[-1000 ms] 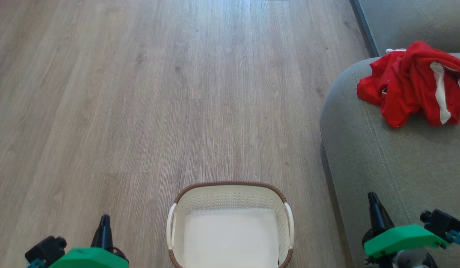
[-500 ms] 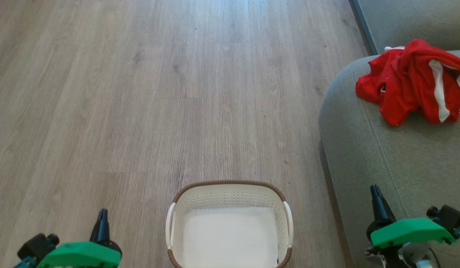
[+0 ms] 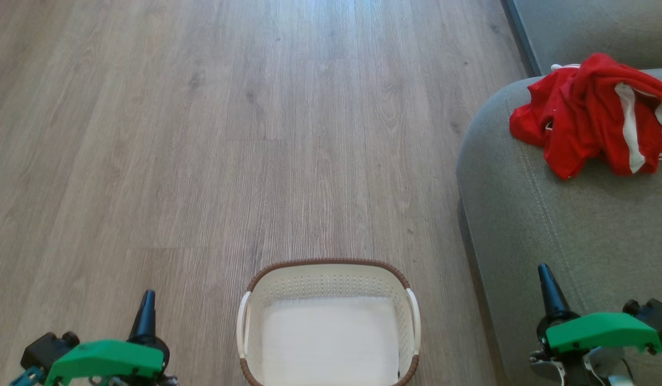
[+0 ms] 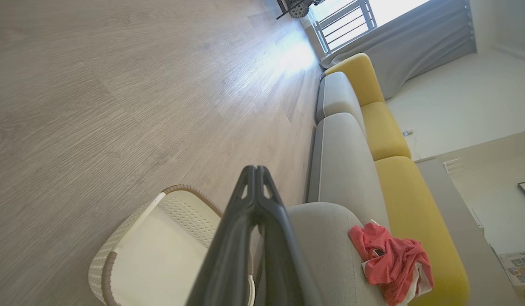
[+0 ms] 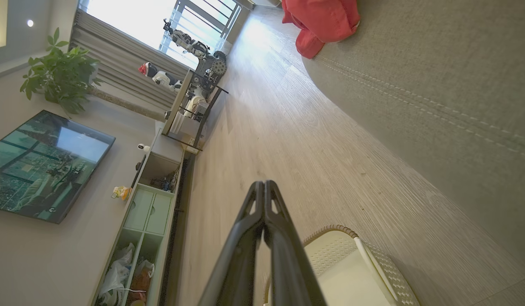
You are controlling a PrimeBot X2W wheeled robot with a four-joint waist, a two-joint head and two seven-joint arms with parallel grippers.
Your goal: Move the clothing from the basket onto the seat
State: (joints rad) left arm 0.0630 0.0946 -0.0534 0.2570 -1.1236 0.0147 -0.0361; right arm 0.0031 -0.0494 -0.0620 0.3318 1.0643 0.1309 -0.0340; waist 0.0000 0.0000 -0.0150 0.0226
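Clothing (image 3: 588, 115) lies heaped on the grey seat (image 3: 550, 241), well apart from the basket (image 3: 331, 262) on the wood floor (image 3: 202, 134); left hand (image 4: 254, 170) and right hand (image 5: 264, 185) flank it, fingers pressed together.

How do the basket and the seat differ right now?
The basket is empty; the seat carries the red clothing. The basket is cream perforated plastic with a brown rim; the seat is grey fabric with a stitched seam. The basket is much smaller than the seat. Both have rounded corners.
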